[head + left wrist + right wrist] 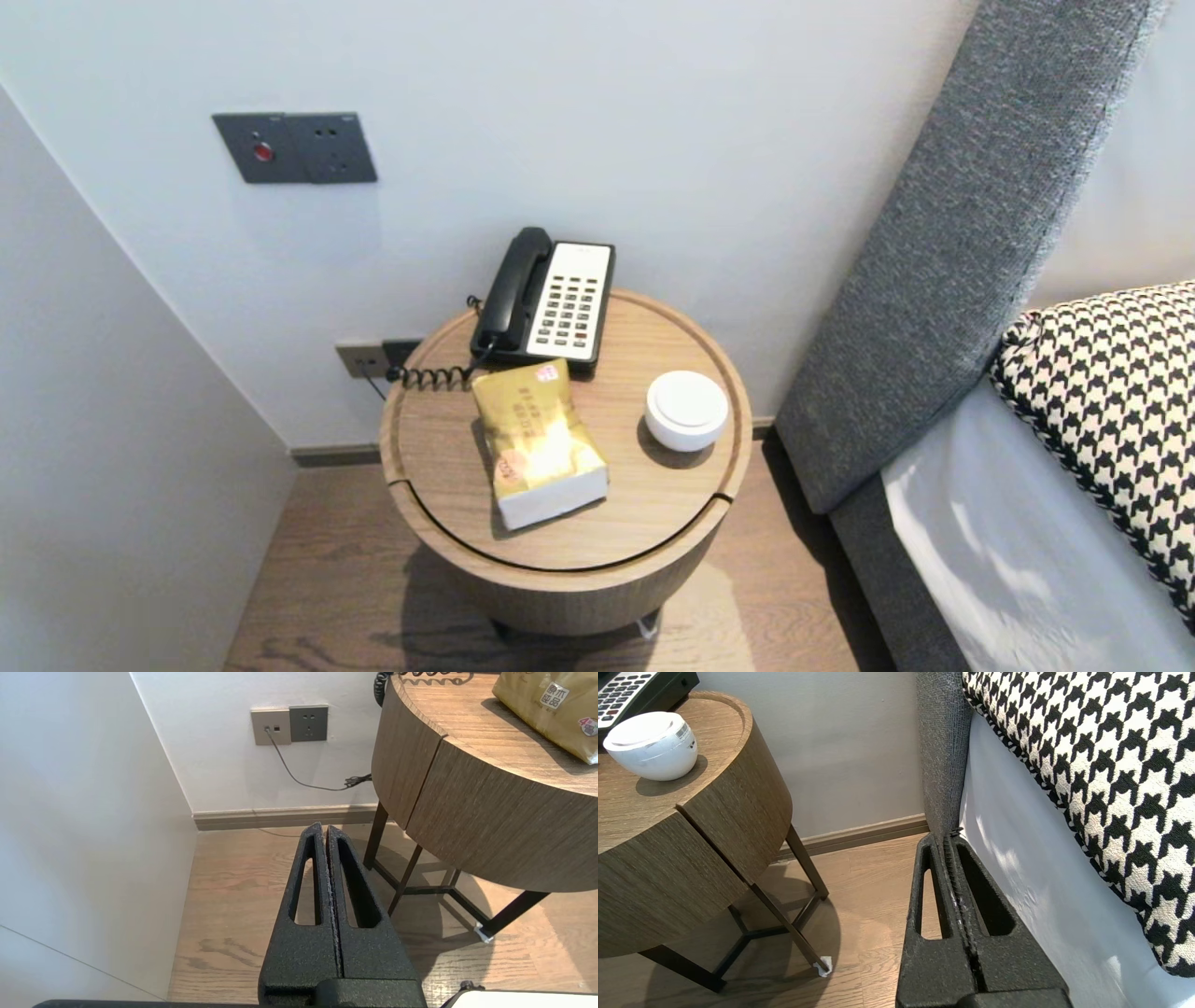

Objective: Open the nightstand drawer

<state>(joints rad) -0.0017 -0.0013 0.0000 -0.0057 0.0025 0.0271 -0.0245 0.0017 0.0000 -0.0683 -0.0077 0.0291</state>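
A round wooden bedside table [439, 467] carries a black and white telephone [551, 299], a gold tissue pack [537, 439] and a white round lidded jar [686, 409]. Neither arm shows in the head view. My left gripper [323, 828] is shut and empty, hanging low over the wooden floor beside the table's side wall [467, 812]. My right gripper [944, 837] is also shut and empty, low between the table [714, 807] and the bed, close to the white sheet [1041, 896]. The jar [651, 744] sits near the table's rim in the right wrist view.
A grey upholstered headboard [952, 252] and a bed with a houndstooth pillow [1111, 401] stand to the right. A white wall closes off the left side [103, 448]. A wall socket with a plugged cable [289, 724] sits low behind the table. Dark metal legs [803, 868] hold the table.
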